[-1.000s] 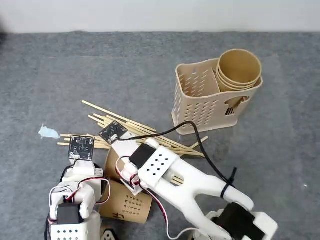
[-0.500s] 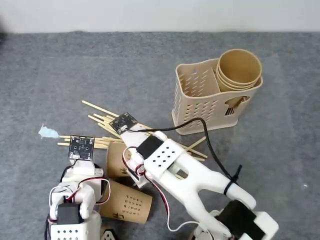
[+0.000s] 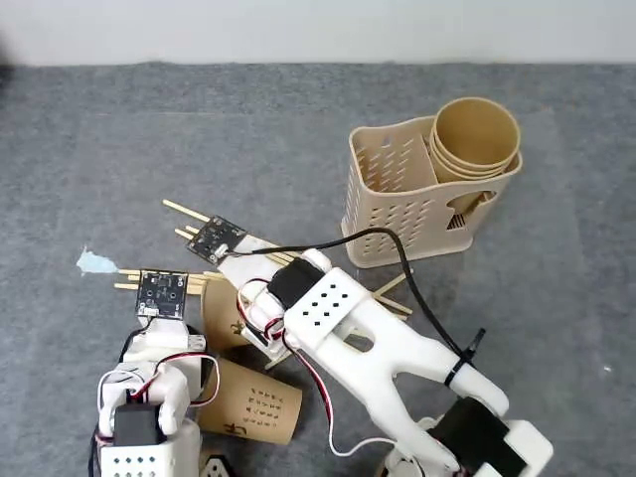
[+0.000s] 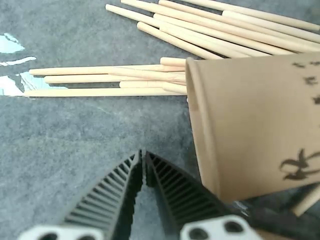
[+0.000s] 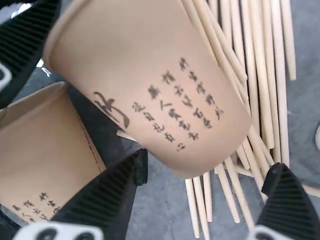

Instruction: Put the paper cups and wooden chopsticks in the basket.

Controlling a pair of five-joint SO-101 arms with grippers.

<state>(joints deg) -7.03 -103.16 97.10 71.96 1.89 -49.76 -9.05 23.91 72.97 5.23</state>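
Note:
A paper cup (image 5: 150, 85) lies on its side over the wooden chopsticks (image 5: 260, 75). My right gripper (image 5: 200, 192) is open, one finger on each side of the cup's base end. In the high view this cup (image 3: 221, 316) is partly hidden under the right arm (image 3: 333, 323). A second paper cup (image 3: 253, 402) lies on its side nearer the arm bases. My left gripper (image 4: 143, 167) is shut and holds nothing, just off the first cup's rim (image 4: 195, 115). More chopsticks (image 3: 194, 214) lie scattered left of the basket (image 3: 383, 134), which holds stacked cups (image 3: 477, 134).
A blue scrap (image 3: 96, 263) sits on the grey mat left of the chopsticks. The basket's left compartment (image 3: 393, 164) looks vacant. The two arms are crowded together at the front; open mat lies at the back left and right.
The right arm's wrist has swung away from the bases and then left, over the lying cup. The left arm has not moved.

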